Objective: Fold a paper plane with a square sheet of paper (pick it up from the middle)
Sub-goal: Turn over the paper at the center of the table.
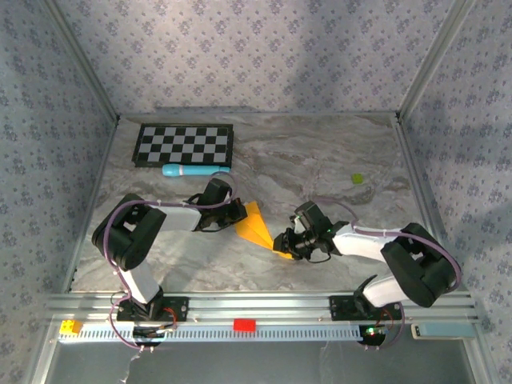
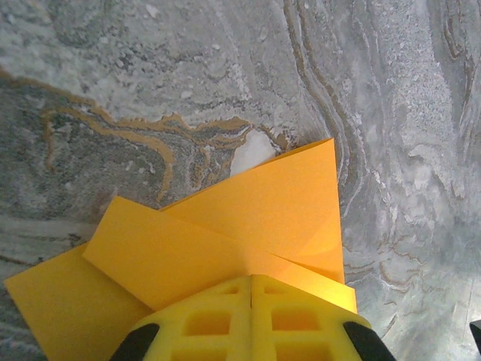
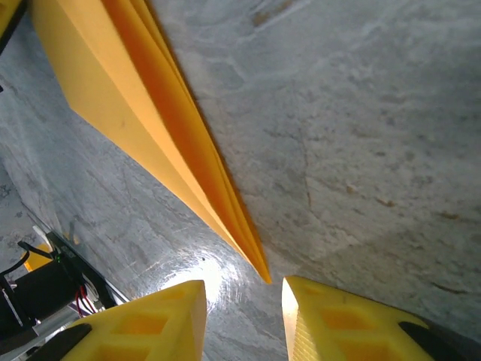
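Note:
The orange paper plane [image 1: 258,228] is a folded pointed dart in the middle of the marble table, between the two arms. My left gripper [image 1: 238,213] is at its wide end. In the left wrist view the yellow jaws [image 2: 252,284] are pressed together, shut on the paper [image 2: 255,214], whose flaps spread out ahead of them. My right gripper [image 1: 282,245] is at the pointed end. In the right wrist view it [image 3: 244,297] stands open, and the paper's sharp tip [image 3: 259,272] ends just short of the gap between the fingers [image 3: 150,320], touching neither.
A black-and-white checkerboard [image 1: 184,145] lies at the back left with a light-blue cylinder [image 1: 194,170] along its near edge. A tiny yellow-green bit [image 1: 358,179] sits at the right. A metal rail [image 1: 264,308] with a red block [image 1: 244,325] runs along the near edge.

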